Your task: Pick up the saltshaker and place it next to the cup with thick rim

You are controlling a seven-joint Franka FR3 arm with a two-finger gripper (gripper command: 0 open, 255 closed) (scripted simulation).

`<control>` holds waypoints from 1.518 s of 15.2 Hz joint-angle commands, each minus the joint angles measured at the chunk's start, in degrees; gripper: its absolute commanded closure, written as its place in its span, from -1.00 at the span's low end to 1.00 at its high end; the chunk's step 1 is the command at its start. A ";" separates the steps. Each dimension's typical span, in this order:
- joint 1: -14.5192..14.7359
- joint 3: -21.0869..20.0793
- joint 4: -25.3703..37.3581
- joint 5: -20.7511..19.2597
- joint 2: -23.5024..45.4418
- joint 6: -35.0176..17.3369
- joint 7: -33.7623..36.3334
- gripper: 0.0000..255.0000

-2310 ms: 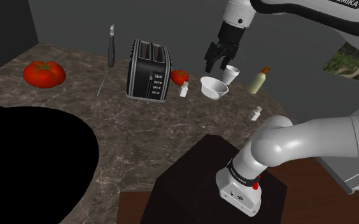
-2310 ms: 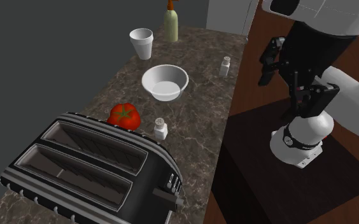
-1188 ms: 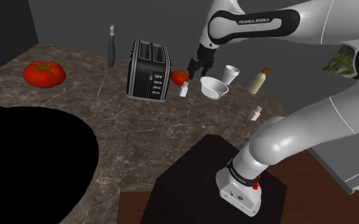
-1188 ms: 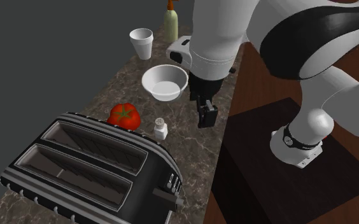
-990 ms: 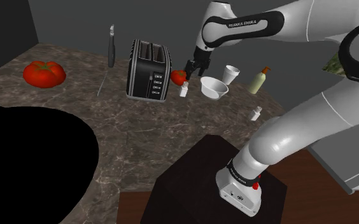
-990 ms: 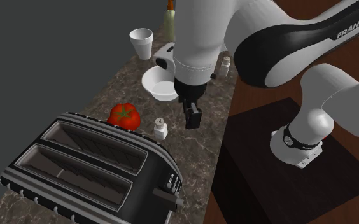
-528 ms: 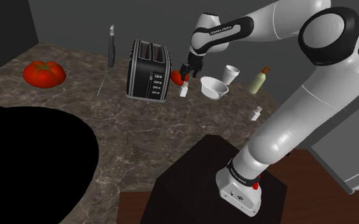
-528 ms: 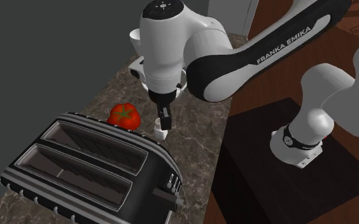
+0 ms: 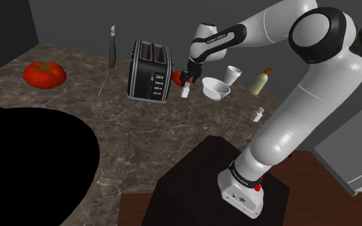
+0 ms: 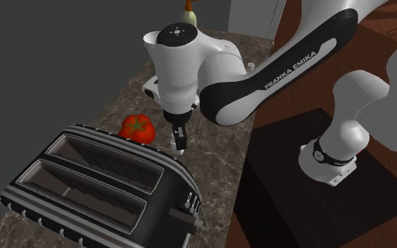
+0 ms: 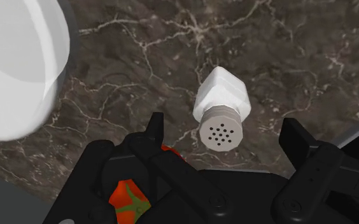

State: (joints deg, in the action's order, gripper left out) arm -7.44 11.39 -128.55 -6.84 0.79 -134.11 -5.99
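Poised with the hand [image 11: 223, 125] spread wide, straddling the white saltshaker [image 11: 221, 107] without touching it. Stands upright on the marbled tabletop [image 9: 58, 103], just beside the small tomato [image 10: 137, 128], near the toaster [image 10: 98, 183]. Probably light, rigid, smooth-sided, easily tipped. Best clasped squarely on the flat-sided body, below the perforated cap.

Your saltshaker [image 11: 221, 105] is white with a dotted cap, the gripper [image 11: 223, 126] all black, and the counter [image 9: 109, 122] dark brown marble veined with pale lines. The tomato [image 10: 138, 128] is red with a green stem, the toaster [image 9: 149, 70] black with silvery trim. Bowl [image 9: 215, 88] and cup [image 9: 233, 74] are white; the bottle [image 9: 260, 82] is pale yellow-green with an orange cap.
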 commanded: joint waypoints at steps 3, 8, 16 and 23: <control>-0.04 0.03 -0.02 0.11 0.65 -0.70 -0.08 -1.00; -0.04 0.03 -0.02 0.11 0.64 -0.69 -0.08 1.00; -0.03 0.02 -0.01 0.11 0.64 -0.68 -0.05 1.00; 0.06 -0.06 2.08 -0.08 -1.84 3.87 -0.21 1.00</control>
State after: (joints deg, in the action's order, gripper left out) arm -7.34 11.28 -126.68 -6.86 -0.54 -130.98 -6.07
